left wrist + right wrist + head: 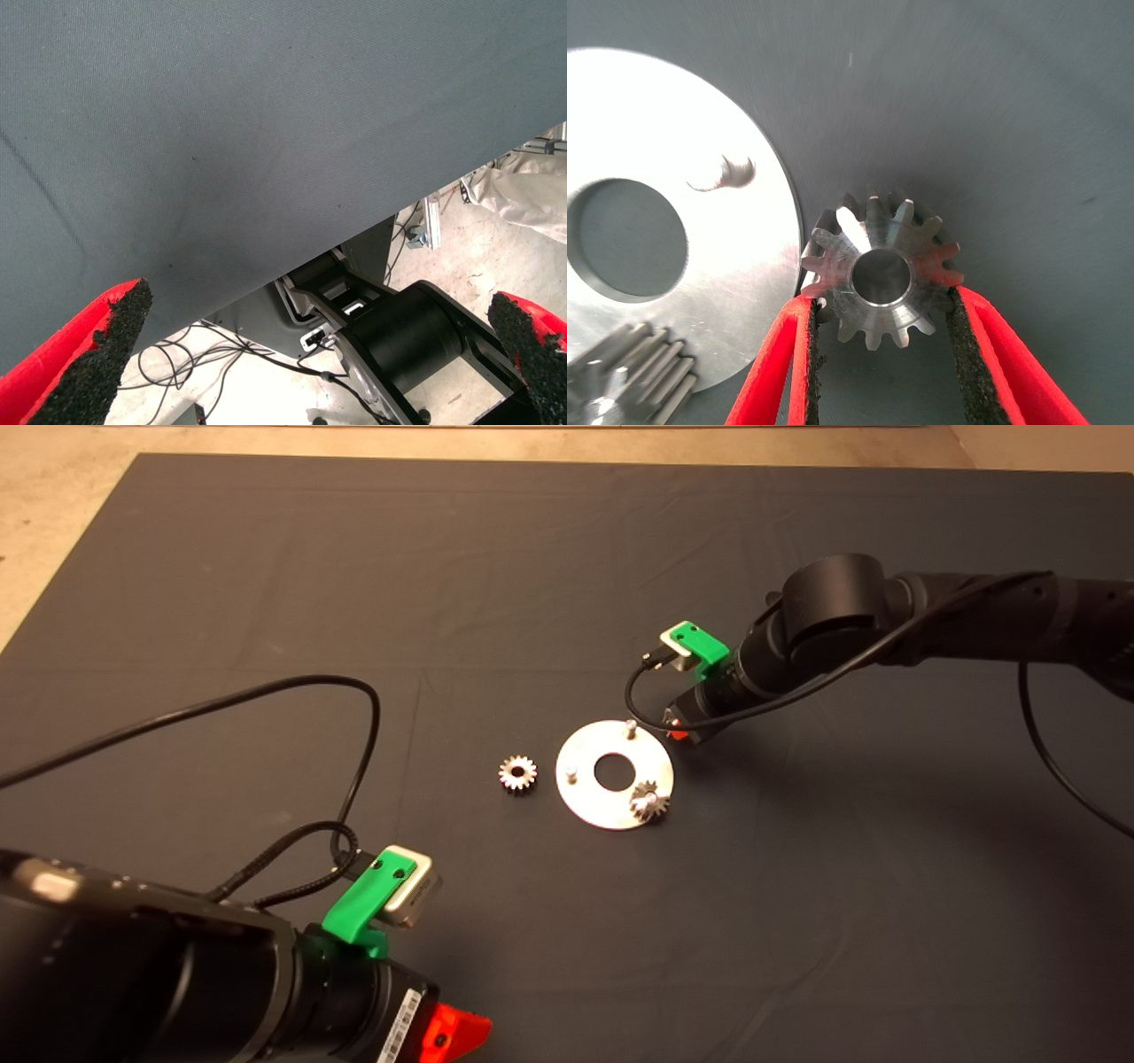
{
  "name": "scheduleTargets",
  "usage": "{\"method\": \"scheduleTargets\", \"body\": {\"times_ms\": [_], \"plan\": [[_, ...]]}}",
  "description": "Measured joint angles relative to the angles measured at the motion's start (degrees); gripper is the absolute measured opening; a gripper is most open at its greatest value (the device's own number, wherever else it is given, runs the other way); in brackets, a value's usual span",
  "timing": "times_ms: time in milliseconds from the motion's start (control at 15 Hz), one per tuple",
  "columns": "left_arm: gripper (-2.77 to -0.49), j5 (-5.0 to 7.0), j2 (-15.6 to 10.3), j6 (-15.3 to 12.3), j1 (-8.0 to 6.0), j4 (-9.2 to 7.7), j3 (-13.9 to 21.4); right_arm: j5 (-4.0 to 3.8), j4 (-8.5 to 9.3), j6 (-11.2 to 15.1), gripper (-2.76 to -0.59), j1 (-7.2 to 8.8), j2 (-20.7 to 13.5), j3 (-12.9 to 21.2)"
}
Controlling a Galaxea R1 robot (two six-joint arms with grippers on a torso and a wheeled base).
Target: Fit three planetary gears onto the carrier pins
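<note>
The silver carrier disc (592, 797) lies mid-mat with two bare carrier pins (630, 727) (571, 773). One planetary gear (649, 802) sits on the third pin. A second gear (517, 772) lies loose on the mat just left of the disc. My right gripper (678, 731) is low at the disc's far right rim. In the right wrist view it (879, 297) is shut on a third gear (879, 266), pads against its teeth, beside the disc's edge (744, 248). My left gripper (456, 1036) is parked at the lower left, open (310, 354) with nothing between its fingers.
A black cable (354, 717) loops over the mat from the left arm. The right arm (886, 615) reaches in from the right, with its cable hanging. Past the mat's edge, the left wrist view shows the robot's base (416, 336) and floor cables.
</note>
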Motion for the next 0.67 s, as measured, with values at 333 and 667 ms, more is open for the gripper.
{"method": "scheduleTargets", "body": {"times_ms": [333,667], "plan": [[-0.49,-0.03,0.02,0.00,0.00,0.00,0.00,-0.06,0.50,0.04,-2.52,3.86,0.06,0.68],[-0.49,-1.24,0.02,0.00,0.00,0.00,0.00,-0.22,2.18,0.21,-2.52,3.60,1.16,0.77]]}}
